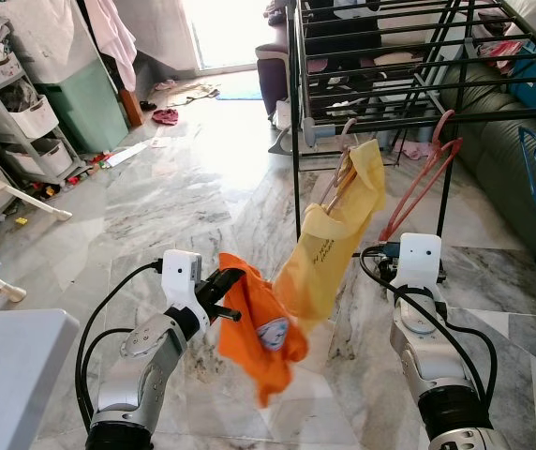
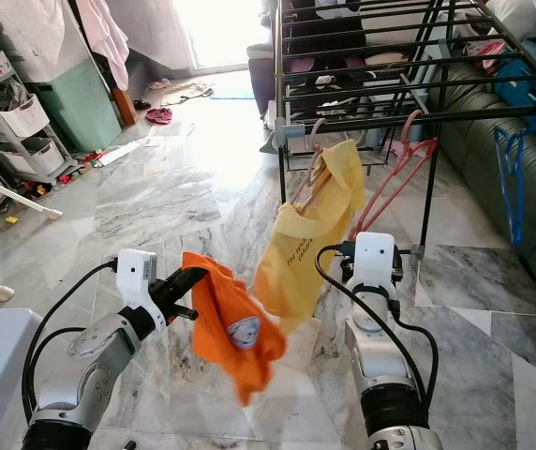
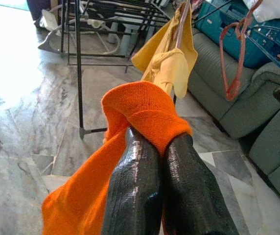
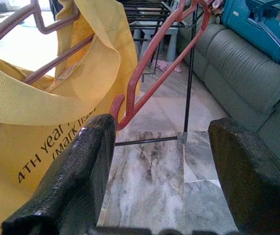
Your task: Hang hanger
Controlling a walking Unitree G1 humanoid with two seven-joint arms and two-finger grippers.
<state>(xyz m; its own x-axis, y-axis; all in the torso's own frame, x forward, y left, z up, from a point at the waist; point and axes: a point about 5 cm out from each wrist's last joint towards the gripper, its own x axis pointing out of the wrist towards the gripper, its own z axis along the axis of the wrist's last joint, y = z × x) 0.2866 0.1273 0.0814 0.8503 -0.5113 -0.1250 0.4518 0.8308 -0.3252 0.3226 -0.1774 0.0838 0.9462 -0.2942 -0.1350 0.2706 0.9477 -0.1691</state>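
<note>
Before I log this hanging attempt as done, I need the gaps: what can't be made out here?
- Part of the yellow shirt's hanger: the shirt covers it in the eye views.
- Right gripper: its own wrist housing blocks it in the eye views.
- Yellow shirt's print: cut off by a finger in the right wrist view.
- Orange garment's badge: too small.
</note>
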